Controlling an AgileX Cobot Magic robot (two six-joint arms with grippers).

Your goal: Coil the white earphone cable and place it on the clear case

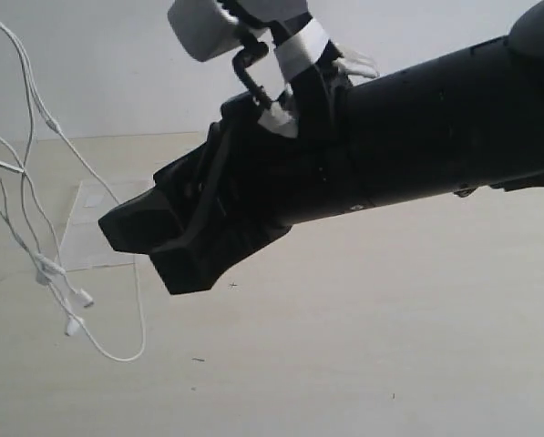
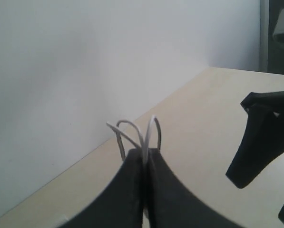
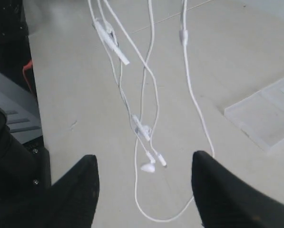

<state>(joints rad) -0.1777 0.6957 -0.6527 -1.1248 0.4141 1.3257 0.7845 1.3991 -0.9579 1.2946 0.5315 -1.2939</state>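
Observation:
The white earphone cable (image 1: 30, 187) hangs in long loops at the left of the exterior view, its earbuds (image 1: 74, 324) dangling just over the table. My left gripper (image 2: 146, 153) is shut on the cable (image 2: 146, 135), with short loops sticking out past the fingertips; it is out of the exterior view. My right gripper (image 1: 126, 241) fills the middle of the exterior view, open, its tips beside the hanging strands. In the right wrist view the open gripper (image 3: 145, 166) frames the dangling earbuds (image 3: 148, 166). The clear case (image 1: 91, 228) lies flat on the table behind the cable and shows too as the clear case (image 3: 268, 116).
The beige table (image 1: 363, 346) meets a white wall (image 1: 117, 64) at the back. Dark equipment (image 3: 11, 109) stands past the table's edge in the right wrist view. The right arm's black body (image 1: 436, 127) blocks much of the exterior view.

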